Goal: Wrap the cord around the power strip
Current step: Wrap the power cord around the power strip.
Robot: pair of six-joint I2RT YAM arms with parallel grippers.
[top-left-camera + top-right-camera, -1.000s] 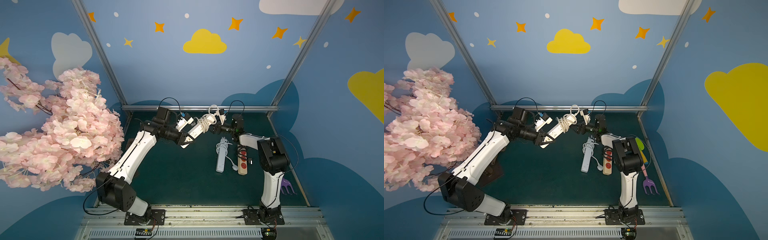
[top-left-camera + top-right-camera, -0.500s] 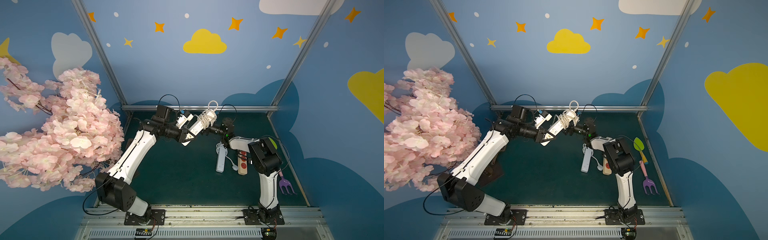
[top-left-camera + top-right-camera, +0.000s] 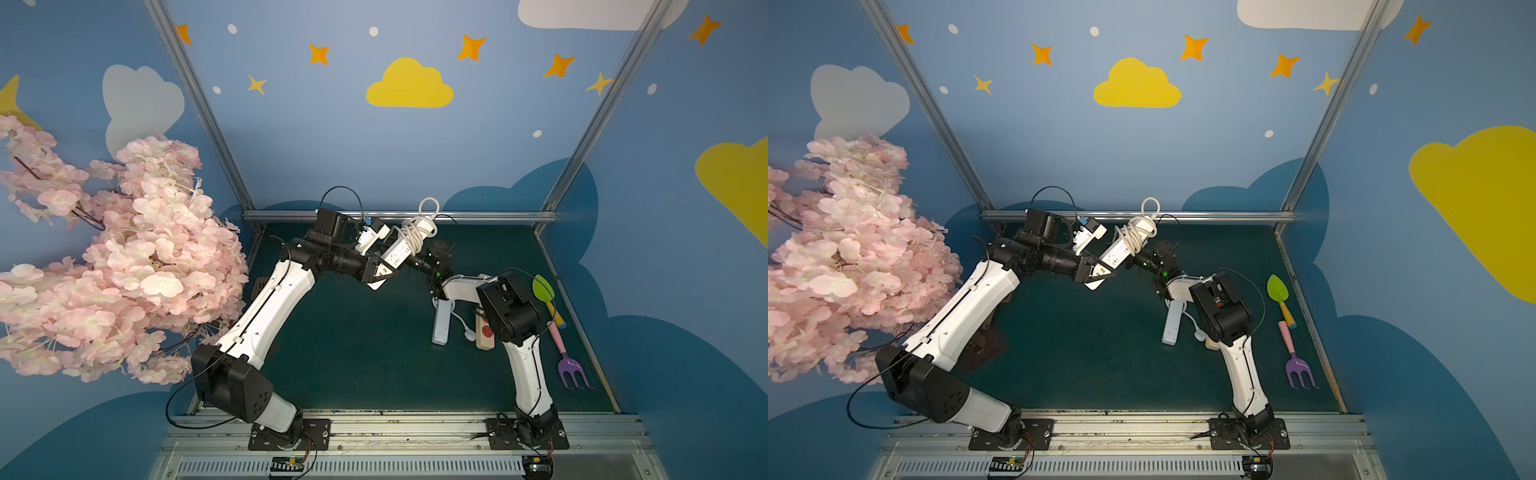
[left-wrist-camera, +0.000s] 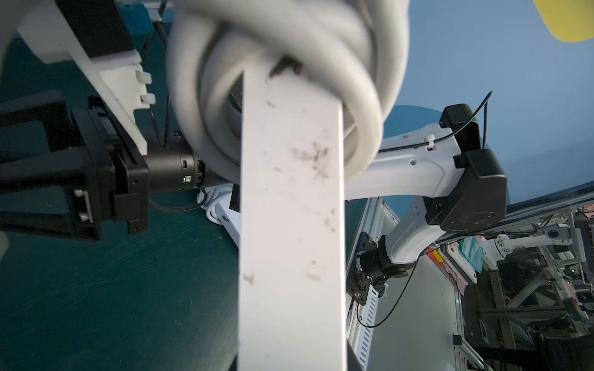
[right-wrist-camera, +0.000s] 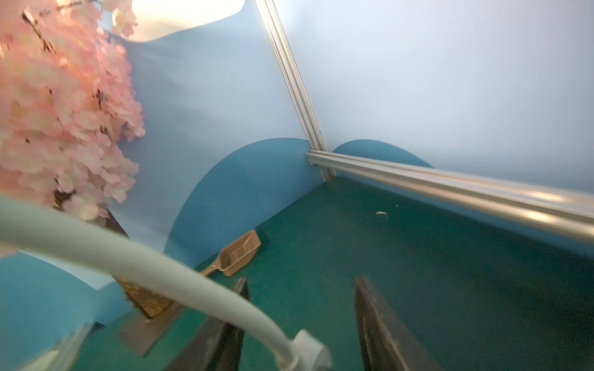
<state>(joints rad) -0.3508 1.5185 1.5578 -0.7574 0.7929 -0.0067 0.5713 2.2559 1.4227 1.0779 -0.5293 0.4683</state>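
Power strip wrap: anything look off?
Yes. The cord is bunched at the far end of the power strip held by the left gripper, and one loop stands loose above it. The plug hangs untucked at the open right gripper. Dark smudges mark the strip's plain face.

White power strip (image 3: 397, 257) aloft, tilted — cord (image 3: 414, 234) coiled round

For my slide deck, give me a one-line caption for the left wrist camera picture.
White power strip held above the green table, its cord coiled around it, the right arm close behind.
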